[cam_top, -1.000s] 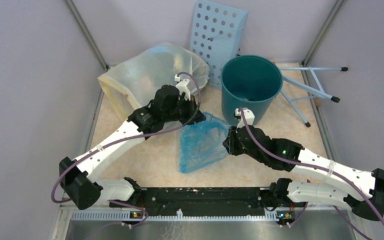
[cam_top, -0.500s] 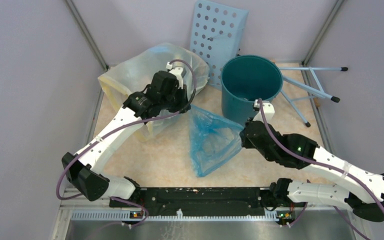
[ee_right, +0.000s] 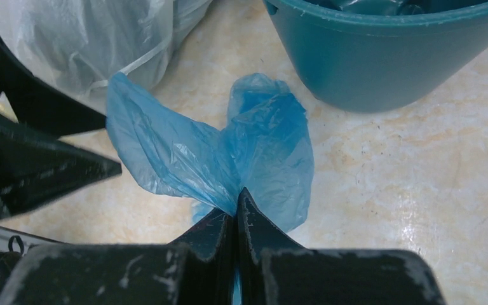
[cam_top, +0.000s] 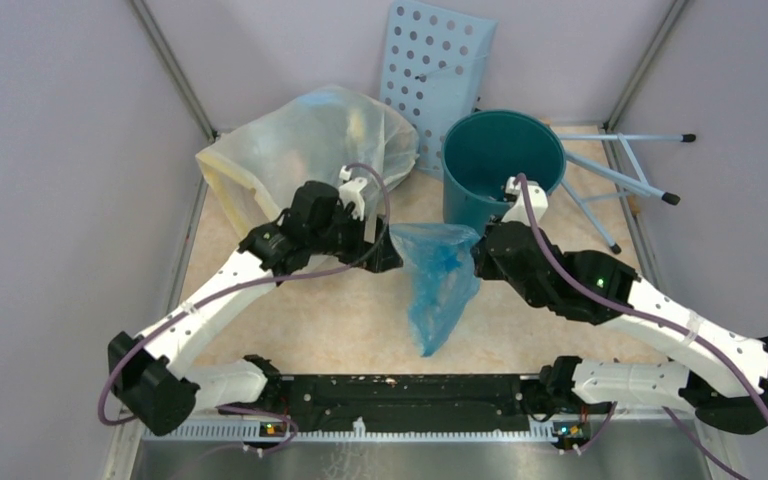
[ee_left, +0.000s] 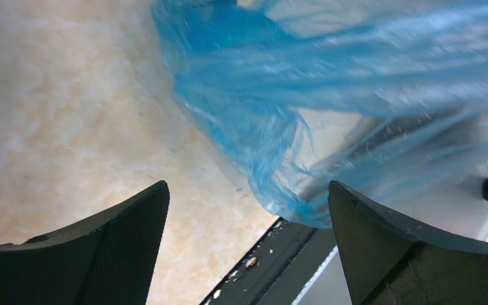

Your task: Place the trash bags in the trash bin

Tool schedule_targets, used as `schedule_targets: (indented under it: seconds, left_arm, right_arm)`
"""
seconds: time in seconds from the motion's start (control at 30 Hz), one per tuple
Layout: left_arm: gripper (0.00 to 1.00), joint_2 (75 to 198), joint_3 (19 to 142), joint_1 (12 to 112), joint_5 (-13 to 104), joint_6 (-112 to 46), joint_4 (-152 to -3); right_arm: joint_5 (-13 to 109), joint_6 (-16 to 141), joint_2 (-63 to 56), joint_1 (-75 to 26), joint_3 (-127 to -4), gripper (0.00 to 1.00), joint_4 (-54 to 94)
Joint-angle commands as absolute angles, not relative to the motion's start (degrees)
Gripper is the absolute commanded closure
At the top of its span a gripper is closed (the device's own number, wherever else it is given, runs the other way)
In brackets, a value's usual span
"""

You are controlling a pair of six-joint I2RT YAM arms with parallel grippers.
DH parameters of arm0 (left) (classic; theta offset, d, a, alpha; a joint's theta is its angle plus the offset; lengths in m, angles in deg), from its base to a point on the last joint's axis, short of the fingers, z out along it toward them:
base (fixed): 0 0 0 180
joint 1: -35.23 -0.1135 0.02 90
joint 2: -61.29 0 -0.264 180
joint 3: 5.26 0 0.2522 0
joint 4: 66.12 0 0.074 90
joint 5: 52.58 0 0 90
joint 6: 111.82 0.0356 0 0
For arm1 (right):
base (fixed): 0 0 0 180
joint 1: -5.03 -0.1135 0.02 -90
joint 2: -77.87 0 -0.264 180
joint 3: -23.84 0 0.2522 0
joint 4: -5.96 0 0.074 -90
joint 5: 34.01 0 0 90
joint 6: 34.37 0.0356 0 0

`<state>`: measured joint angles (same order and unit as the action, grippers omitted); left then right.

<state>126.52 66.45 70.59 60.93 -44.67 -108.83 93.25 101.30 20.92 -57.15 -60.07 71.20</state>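
The light-blue trash bag (cam_top: pixel 438 285) hangs crumpled between the two arms, its lower tip pointing at the near rail. My right gripper (cam_top: pixel 474 262) is shut on the bag's upper right edge; in the right wrist view the fingertips (ee_right: pixel 238 194) pinch a gathered fold of the bag (ee_right: pixel 254 146). My left gripper (cam_top: pixel 388 250) stands open just left of the bag, holding nothing. In the left wrist view its gripper (ee_left: pixel 248 185) gapes wide, with the bag (ee_left: pixel 305 95) ahead of it and apart. The dark-teal trash bin (cam_top: pixel 503 160) stands upright right behind the right gripper.
A large whitish bag (cam_top: pixel 300 150) lies at the back left, behind the left arm. A pale-blue perforated panel (cam_top: pixel 435 70) leans on the back wall. Pale-blue tube legs (cam_top: pixel 620 175) lie right of the bin. A black rail (cam_top: pixel 400 390) runs along the near edge.
The left gripper opened and let go of the bag. The right gripper closed on the bag and moved up toward the bin; the bag has bunched and now hangs from it.
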Motion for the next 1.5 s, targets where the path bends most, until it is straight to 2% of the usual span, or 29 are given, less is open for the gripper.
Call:
schedule_targets:
  seconds: [0.0,0.1,0.27,0.33,0.6,0.83,1.0,1.1,1.13,1.17,1.23,1.3,1.37,1.43,1.47]
  left_arm:
    - [0.01,120.1,58.1,70.6,67.3,-49.6,-94.4]
    - [0.03,118.6,53.6,70.6,67.0,-52.0,-89.2]
    - [0.18,120.8,50.7,71.4,68.5,-54.0,-85.0]
    - [0.2,121.9,50.0,72.7,67.8,-54.3,-83.2]
    - [0.16,124.1,44.7,79.0,61.4,-55.8,-71.3]
    - [0.13,124.7,41.2,79.4,55.2,-58.7,-64.6]
    - [0.09,130.7,43.7,79.3,54.5,-55.4,-58.5]
    - [0.19,132.8,47.4,79.1,52.8,-52.0,-58.1]
    - [0.25,133.0,50.2,79.0,51.6,-51.1,-59.8]
    - [0.38,133.0,52.6,78.9,50.0,-49.6,-62.8]
    - [0.71,133.6,59.9,78.9,47.0,-45.9,-72.1]
    - [0.96,135.4,68.2,78.9,44.7,-42.6,-83.5]
    - [1.0,137.4,74.1,78.9,46.9,-40.5,-92.3]
    - [1.0,139.0,77.3,78.9,51.0,-40.0,-95.6]
    - [1.0,139.6,78.4,79.0,52.9,-40.4,-96.9]
  right_arm:
    - [91.1,101.6,20.6,-55.4,-60.8,0.99,70.7]
    - [88.5,102.2,21.5,-54.2,-58.8,0.99,69.6]
    - [87.0,103.5,22.9,-52.9,-56.6,1.0,69.5]
    - [87.1,104.6,23.4,-52.5,-56.1,1.0,69.6]
    - [87.3,108.6,27.4,-51.4,-55.9,1.0,66.7]
    - [87.4,108.9,28.6,-51.3,-56.0,1.0,65.4]
    - [86.6,109.8,29.2,-51.3,-55.1,1.0,65.4]
    - [86.4,109.9,29.9,-51.2,-54.6,1.0,65.3]
    - [86.5,109.9,30.0,-51.2,-54.5,1.0,65.8]
    - [86.6,109.6,30.2,-51.3,-54.3,1.0,66.6]
    - [86.9,107.8,31.0,-51.2,-53.8,0.96,68.1]
    - [86.8,102.9,32.3,-51.2,-52.9,0.72,68.2]
    - [87.2,95.5,33.9,-51.3,-52.4,0.48,67.4]
    - [87.1,89.7,35.3,-51.2,-52.2,0.34,65.4]
    - [85.5,86.0,35.9,-51.3,-52.4,0.32,63.5]
